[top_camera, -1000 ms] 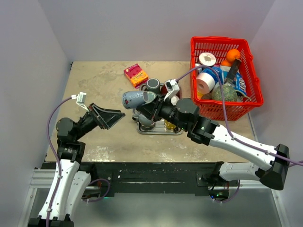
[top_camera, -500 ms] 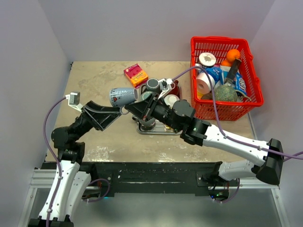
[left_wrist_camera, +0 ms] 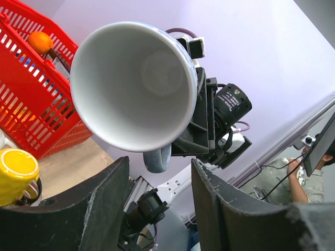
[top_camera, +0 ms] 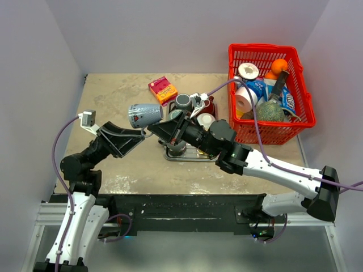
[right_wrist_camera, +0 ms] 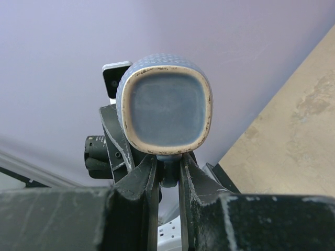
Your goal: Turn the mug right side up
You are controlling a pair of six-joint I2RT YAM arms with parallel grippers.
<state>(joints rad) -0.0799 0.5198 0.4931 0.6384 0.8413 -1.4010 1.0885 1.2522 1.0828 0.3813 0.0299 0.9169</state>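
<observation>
One mug (top_camera: 145, 115) aloft over bench (top_camera: 113, 96), sideways, mouth toward nine o'clock, handle clamped in right tool (top_camera: 154, 129). Left tool (top_camera: 138, 137) agape. White interior visible from left wrist only; base from right wrist.

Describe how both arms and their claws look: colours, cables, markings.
Left arm and right arm match: white lower links, black joints and wrists, each trailed by a purple cable. Left claw and right claw have black, wedge-shaped fingers with scuffed, greyish edges. No markings are legible.
</observation>
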